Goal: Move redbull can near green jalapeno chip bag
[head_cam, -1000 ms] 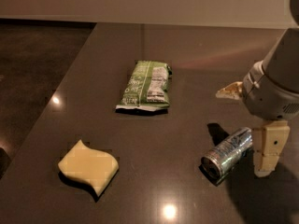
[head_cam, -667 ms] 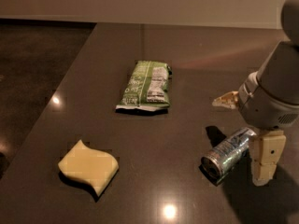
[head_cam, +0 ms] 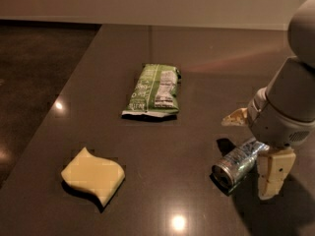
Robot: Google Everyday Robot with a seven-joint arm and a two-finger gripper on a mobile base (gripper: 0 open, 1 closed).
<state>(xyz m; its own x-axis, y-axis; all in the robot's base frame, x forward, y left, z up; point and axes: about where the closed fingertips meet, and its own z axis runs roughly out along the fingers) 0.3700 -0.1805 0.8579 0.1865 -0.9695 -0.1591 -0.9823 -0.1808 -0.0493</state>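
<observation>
We see a dark glossy table (head_cam: 197, 58) w/ three things on it. The green jalapeno chip bag (head_cam: 153, 91) lies flat approx. mid-table. The redbull can (head_cam: 237, 162) lies on its side at front right, round end facing front-left, well apart from the bag. A wavy pale-yellow sponge (head_cam: 92, 174) lies front left. The gripper (head_cam: 251, 154) sits low over the table, fingers spread either side of the can.

A wavy pale-yellow sponge (head_cam: 93, 176) lies flat near the front left of the dark, glossy worktop (head_cam: 197, 63), well apart from the tool (head_cam: 253, 149), which hangs low at the right side. Small bright light spots (head_cam: 177, 222) glint on the worktop, and a pale wall (head_cam: 147, 1) runs behind it.
</observation>
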